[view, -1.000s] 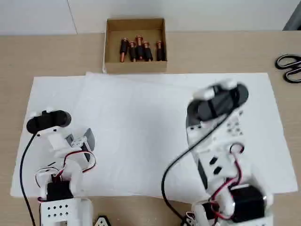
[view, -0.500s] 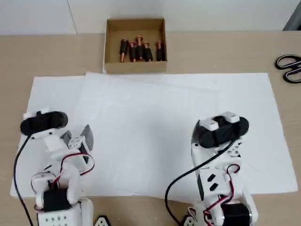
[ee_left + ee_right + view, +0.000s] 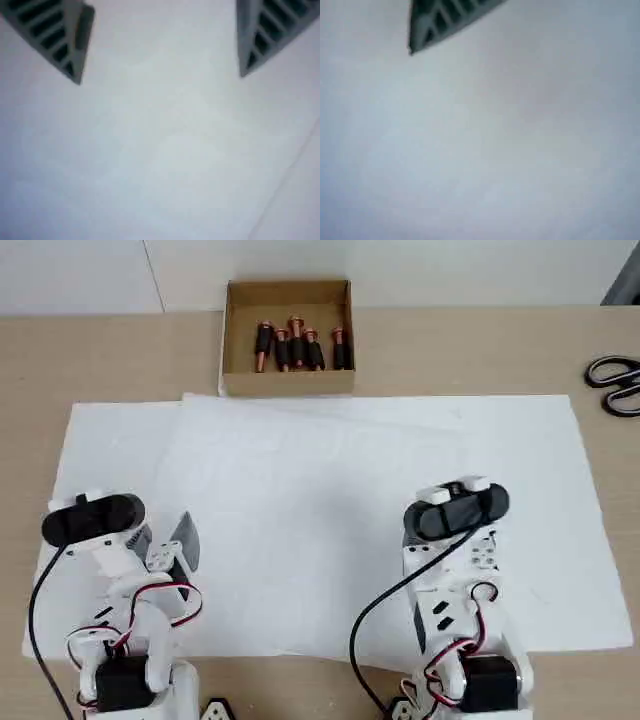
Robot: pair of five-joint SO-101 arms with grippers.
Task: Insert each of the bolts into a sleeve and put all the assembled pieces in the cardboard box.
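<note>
High view: assembled pieces (image 3: 298, 346) lying in cardboard box (image 3: 225, 340), well ahead of both jaws; task looking complete.
Left wrist view: left gripper (image 3: 160, 77) hanging released, paper (image 3: 160, 165) beneath jaws; parking without snagging the sheet advisable.
Right wrist view: right gripper (image 3: 435, 25) hovering over paper, jaw state untellable.

Five assembled pieces (image 3: 298, 345) lie in the cardboard box (image 3: 290, 382) (scissors (image 3: 615, 383) lie far off right).

Your high camera looks down at a slant over the table (image 3: 100, 350) from well above, taking in everything from its near edge to the cardboard box (image 3: 238, 335) at the far side. Both wrist cameras hang close over the white paper (image 3: 320, 490), facing down at it. That sheet is the ground all three views share.
</note>
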